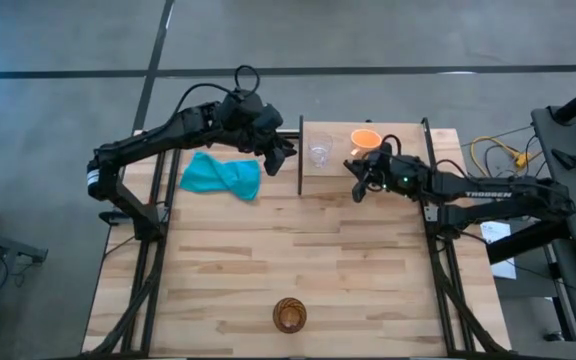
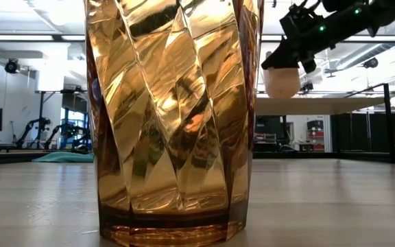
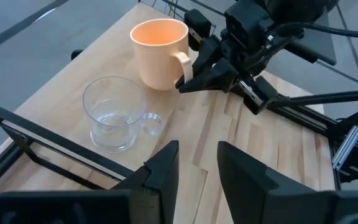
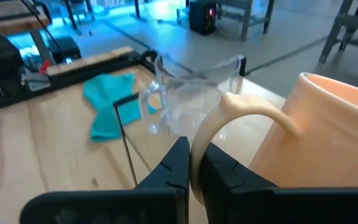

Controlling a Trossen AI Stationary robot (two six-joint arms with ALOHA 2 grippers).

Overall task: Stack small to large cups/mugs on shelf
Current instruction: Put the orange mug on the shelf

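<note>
The orange mug (image 1: 365, 138) is at the far side of the shelf (image 1: 340, 180), with my right gripper (image 1: 370, 162) shut on its handle. In the low view the mug's base (image 2: 282, 89) is level with the shelf's top; whether it rests there I cannot tell. The small clear glass cup (image 1: 319, 153) stands upright on the shelf, left of the mug. The tall brown cup (image 1: 289, 315) stands upright near the table's near edge and fills the low view (image 2: 173, 116). My left gripper (image 1: 286, 152) hovers open beside the shelf's left edge, touching nothing. My right gripper pinches the mug's handle (image 4: 197, 146) between its two fingers (image 4: 178, 168), around the handle's outer curve. The fingers come roughly level from the table's right and near side. The mug hangs upright, its mouth up (image 3: 159, 32).
A crumpled teal cloth (image 1: 221, 175) lies on the table left of the shelf, under my left arm. Black frame posts (image 1: 301, 158) edge the shelf's left side. Open plank tabletop (image 1: 298, 250) lies between the shelf and the brown cup. Cables and gear sit right of the table.
</note>
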